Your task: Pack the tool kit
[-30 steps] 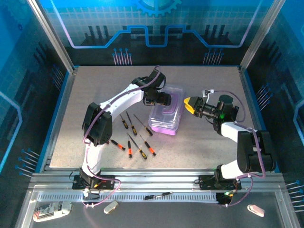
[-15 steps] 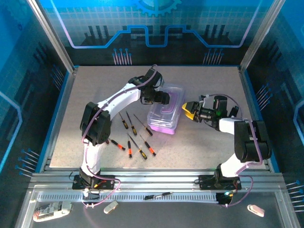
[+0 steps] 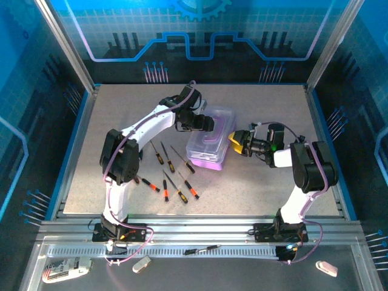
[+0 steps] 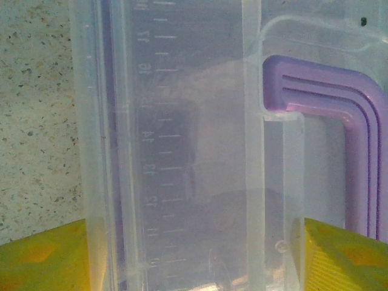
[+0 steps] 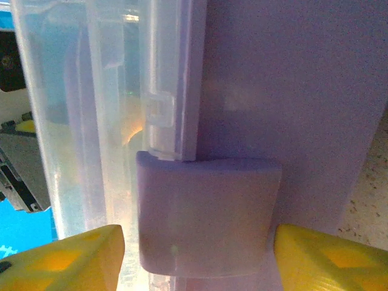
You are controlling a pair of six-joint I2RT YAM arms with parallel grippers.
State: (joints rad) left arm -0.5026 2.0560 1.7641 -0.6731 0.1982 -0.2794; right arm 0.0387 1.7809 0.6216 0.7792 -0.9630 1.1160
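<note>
— How are the jaws found?

— The right gripper (image 5: 200, 254) is seen released. Its yellow fingers (image 5: 66, 254) are held to either side of the purple latch (image 5: 206, 212) on the side of the case, and no pinch on it is seen. The left gripper (image 4: 194, 257) is spread wide, with one yellow finger (image 4: 42, 257) laid against each side of a strip of the clear lid (image 4: 176, 121). Whether the lid is being squeezed cannot be told.

— What is met first, nearest the arm bases?

— On the front ledge (image 3: 242, 270), white objects (image 3: 66, 268) are scattered. A thin dark tool (image 3: 203, 249) is laid along the slotted rail just beyond them.

— And further in, on the table (image 3: 260, 188)?

— Several screwdrivers (image 3: 176, 187) with black and orange or yellow handles are left lying loose. They are spread in a loose fan to the left of the case and somewhat nearer than it.

— Where is the case itself placed?

— The case (image 3: 209, 154) is set near the middle of the table, just beyond the screwdrivers, with its lid down on the purple base. The purple handle (image 4: 357, 139) is seen lying flat at the lid. From above, the far left corner of the case is reached by the left gripper, and its right side is met by the right gripper.
</note>
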